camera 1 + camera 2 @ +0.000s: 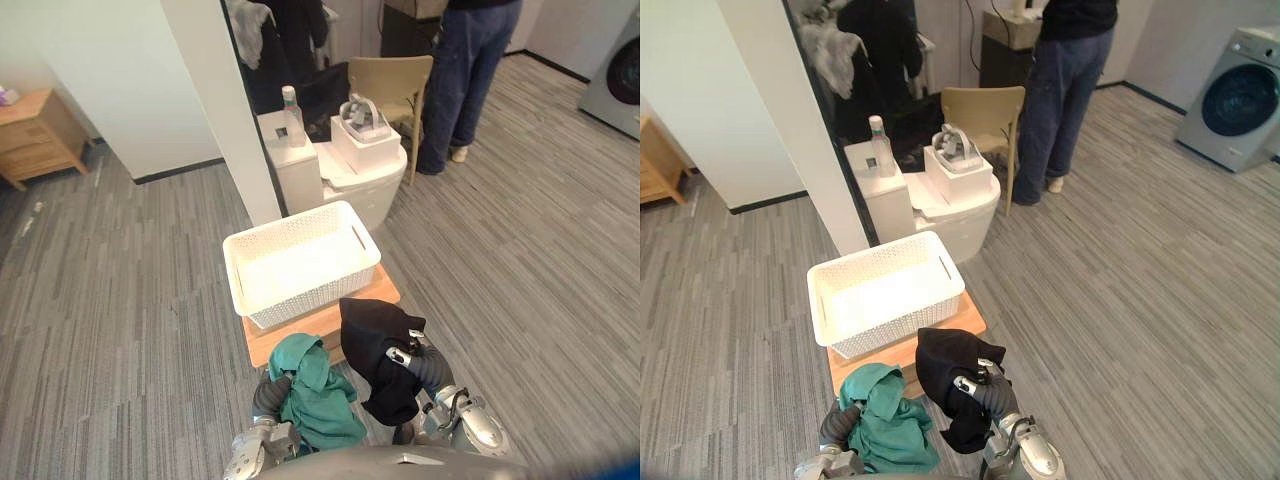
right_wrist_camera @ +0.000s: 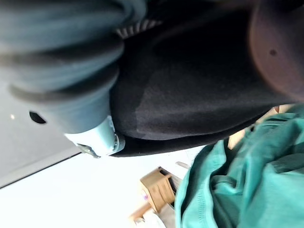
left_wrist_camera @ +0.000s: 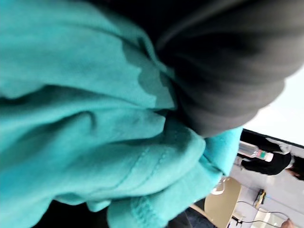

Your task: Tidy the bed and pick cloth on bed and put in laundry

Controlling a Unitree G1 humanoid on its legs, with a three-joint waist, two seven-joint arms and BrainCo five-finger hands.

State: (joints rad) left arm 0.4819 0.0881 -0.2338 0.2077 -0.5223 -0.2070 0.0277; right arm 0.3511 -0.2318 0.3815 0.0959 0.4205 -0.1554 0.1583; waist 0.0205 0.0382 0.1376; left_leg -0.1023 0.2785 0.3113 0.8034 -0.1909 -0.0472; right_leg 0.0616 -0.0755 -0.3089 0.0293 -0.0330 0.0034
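Carrying a teal cloth on the left hand, bunched right over it, so cannot tell whether clamped or slack. Carrying a black cloth on the right hand, hanging from the fingers; cannot tell the grip there either. Facing a white basket, empty, set on a small wooden counter, with both cloths hanging just short of its near wall.

Judging by this, well into the laundry part: both cloths picked up and at the basket, neither inside yet. Left to do: lift over the rim and let go. No telling how far along the bed-tidying is.
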